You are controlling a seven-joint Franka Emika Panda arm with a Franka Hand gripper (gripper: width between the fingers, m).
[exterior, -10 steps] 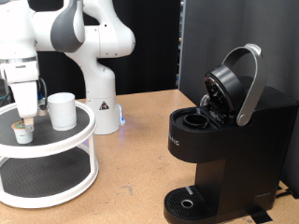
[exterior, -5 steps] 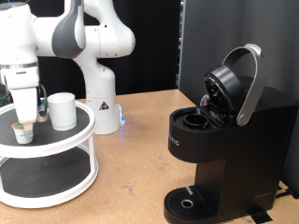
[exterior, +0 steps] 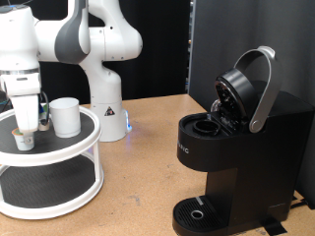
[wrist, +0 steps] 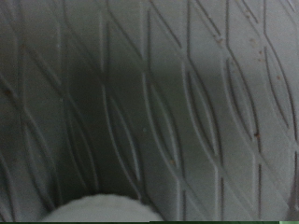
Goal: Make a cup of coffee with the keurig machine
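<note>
The white cup [exterior: 65,116] stands on the top shelf of a white two-tier round rack [exterior: 87,147] at the exterior view's left. A small coffee pod [exterior: 24,141] sits on the same shelf, to the left of the cup. My gripper [exterior: 27,126] hangs straight down over the pod, its fingertips around the pod's sides. The black keurig machine [exterior: 241,157] stands at the right with its lid [exterior: 236,93] raised and the pod chamber open. The wrist view shows dark mesh [wrist: 187,93] and a pale rounded edge [wrist: 98,210]; no fingers show there.
The arm's white base [exterior: 108,108] stands behind the rack. A black panel [exterior: 212,39] rises behind the machine. The tan tabletop [exterior: 138,187] lies between rack and machine. The machine's round drip base [exterior: 202,214] is at the bottom.
My gripper has shifted slightly to the left over the pod. The cup, pod and machine have not moved.
</note>
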